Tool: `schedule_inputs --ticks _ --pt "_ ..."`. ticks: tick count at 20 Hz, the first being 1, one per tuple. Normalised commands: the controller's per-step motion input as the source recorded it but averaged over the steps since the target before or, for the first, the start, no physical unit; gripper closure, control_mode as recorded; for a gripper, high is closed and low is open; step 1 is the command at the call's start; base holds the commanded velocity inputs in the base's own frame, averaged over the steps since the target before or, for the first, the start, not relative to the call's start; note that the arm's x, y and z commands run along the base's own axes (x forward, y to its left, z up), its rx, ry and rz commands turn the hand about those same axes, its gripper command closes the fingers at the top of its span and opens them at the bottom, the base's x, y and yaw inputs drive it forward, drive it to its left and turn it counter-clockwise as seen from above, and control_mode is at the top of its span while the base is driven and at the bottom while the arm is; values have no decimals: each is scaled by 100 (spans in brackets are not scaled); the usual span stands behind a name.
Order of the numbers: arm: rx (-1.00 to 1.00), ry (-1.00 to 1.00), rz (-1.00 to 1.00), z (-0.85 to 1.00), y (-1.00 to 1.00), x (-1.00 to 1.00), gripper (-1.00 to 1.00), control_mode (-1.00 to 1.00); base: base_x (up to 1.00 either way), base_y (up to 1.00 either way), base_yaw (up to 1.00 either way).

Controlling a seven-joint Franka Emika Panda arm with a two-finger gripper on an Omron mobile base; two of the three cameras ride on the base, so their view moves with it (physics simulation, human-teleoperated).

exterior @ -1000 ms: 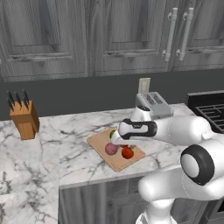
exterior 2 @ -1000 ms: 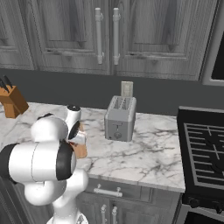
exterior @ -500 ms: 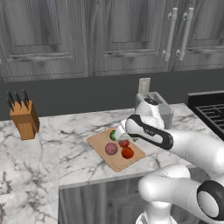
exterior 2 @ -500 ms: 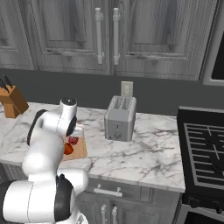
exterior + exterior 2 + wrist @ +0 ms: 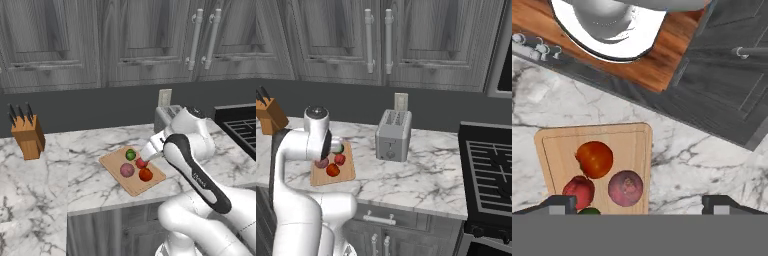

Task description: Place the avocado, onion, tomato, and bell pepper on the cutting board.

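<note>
The light-tan cutting board [image 5: 133, 181] lies on the marble counter with all four items on it. The dark-green avocado [image 5: 130, 154] is farthest back and the purple onion [image 5: 127, 170] sits front left. A deep-red bell pepper [image 5: 141, 162] is in the middle, and the orange-red tomato [image 5: 145, 174] lies nearest the front edge. My gripper [image 5: 149, 151] hangs high above the board's back left, open and holding nothing. Looking down from the hand, the board [image 5: 637, 142] carries the tomato [image 5: 595, 159], bell pepper [image 5: 578, 192], onion [image 5: 625, 188] and avocado [image 5: 589, 211], and the gripper [image 5: 639, 207] is spread wide.
A wooden knife block [image 5: 27, 135] stands at the back left of the counter. A grey toaster [image 5: 392, 135] sits to the right of the board, with the stove [image 5: 491, 170] beyond it. The counter's front edge [image 5: 120, 207] runs just below the board.
The arm has swung its elbow out and the hand has drawn up, still over the board. The four items lie still and the jaws stayed open.
</note>
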Motion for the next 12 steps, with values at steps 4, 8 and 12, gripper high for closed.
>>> schedule_inputs --ticks 4,8,12 --pt "-3 -24 10 89 0 -100 -100 -100 0 0 0" --pt "-1 -18 7 80 0 -100 -100 -100 0 0 0" --pt "0 -16 6 80 0 -99 -100 -100 0 0 0"
